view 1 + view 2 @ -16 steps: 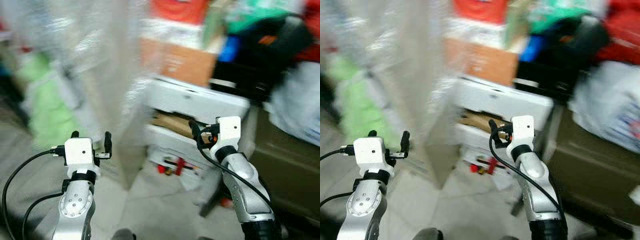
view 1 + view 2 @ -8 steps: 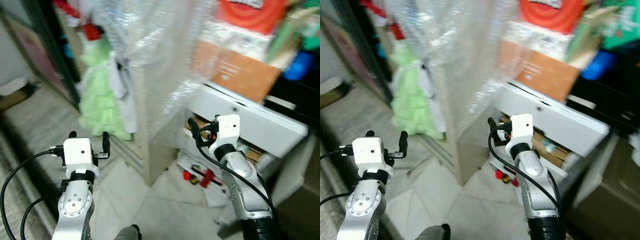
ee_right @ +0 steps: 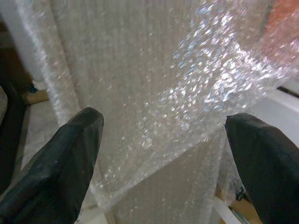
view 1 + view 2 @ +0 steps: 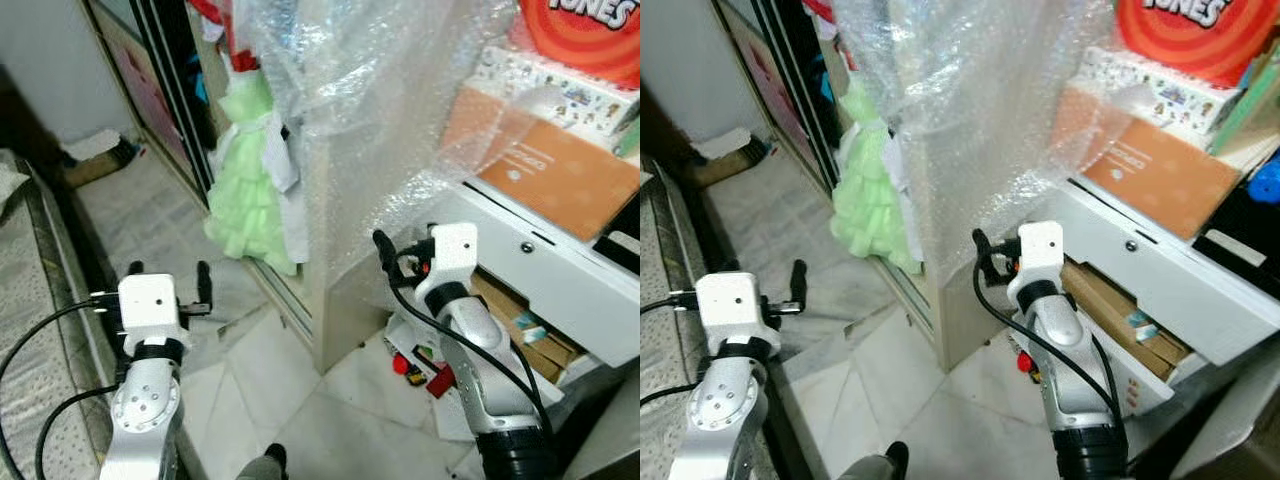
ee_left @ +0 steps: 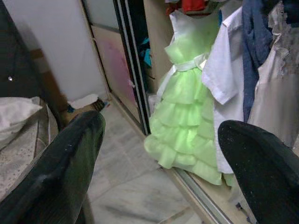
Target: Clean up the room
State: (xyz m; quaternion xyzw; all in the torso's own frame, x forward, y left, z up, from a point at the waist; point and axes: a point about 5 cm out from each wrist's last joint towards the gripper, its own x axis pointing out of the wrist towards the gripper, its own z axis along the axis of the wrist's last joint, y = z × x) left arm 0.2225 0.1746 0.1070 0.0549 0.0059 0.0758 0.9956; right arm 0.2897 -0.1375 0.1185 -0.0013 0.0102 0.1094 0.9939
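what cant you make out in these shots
- Tall panel: eye views, its surface is veiled by bubble wrap.
- Red-and-white box: cut off by the top edge, its print is incomplete.
- Red items on the floor: the right arm hides them.
- Hanging clothes: left wrist view, tops cut off.

Lime-green tiered dress (image 4: 250,180) w/ white sash hangs in the open wardrobe, hem near the floor, white shirt (image 5: 224,70) touching its side. Big sheet of bubble wrap (image 4: 370,110) drapes down over the beige cabinet edge, crumpled, shiny. Small red bits (image 4: 425,375) lie on the tile floor below the white drawer unit (image 4: 560,290), whose open shelf holds cardboard. Orange box (image 4: 1160,175) sits on top.
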